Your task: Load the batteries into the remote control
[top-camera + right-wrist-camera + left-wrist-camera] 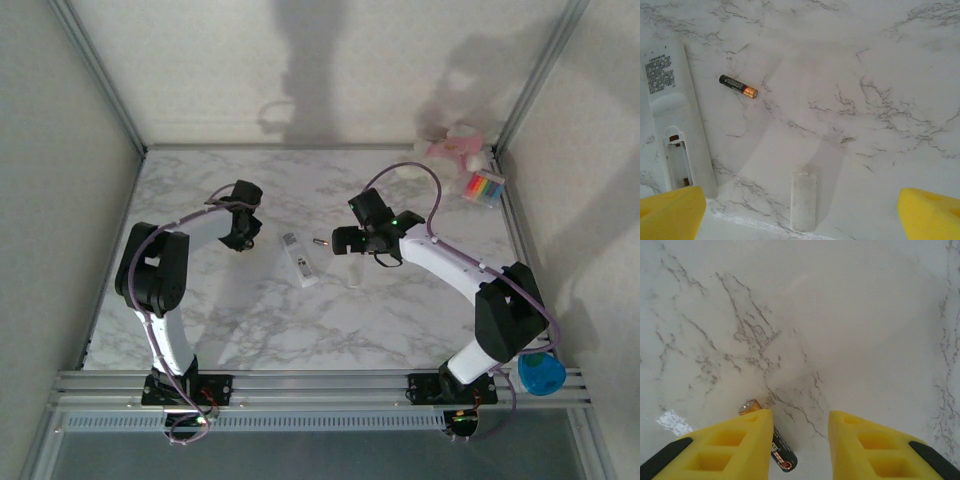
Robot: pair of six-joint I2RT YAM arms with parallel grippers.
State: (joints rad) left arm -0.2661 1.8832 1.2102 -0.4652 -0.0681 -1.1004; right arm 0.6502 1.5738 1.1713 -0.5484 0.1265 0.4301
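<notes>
The white remote control [300, 262] lies face down mid-table, its battery compartment [678, 165] open and empty. One of the batteries [738, 86], black with a copper end, lies on the marble just right of the remote, in front of my right gripper [340, 240]. That right gripper [801, 197] hovers wide open above the loose white compartment cover [804, 202]. A second battery [781, 454] lies flat on the table at the inner edge of the left finger [735, 445] of my left gripper [800, 415]. Its jaws stand apart with the battery's black end between them. The left gripper [245, 238] is left of the remote.
A multicoloured striped pack [485, 187] and a pink object [455, 148] sit at the back right corner. A blue round object [541, 375] is beside the right arm's base. Metal frame posts [100, 75] and walls bound the table.
</notes>
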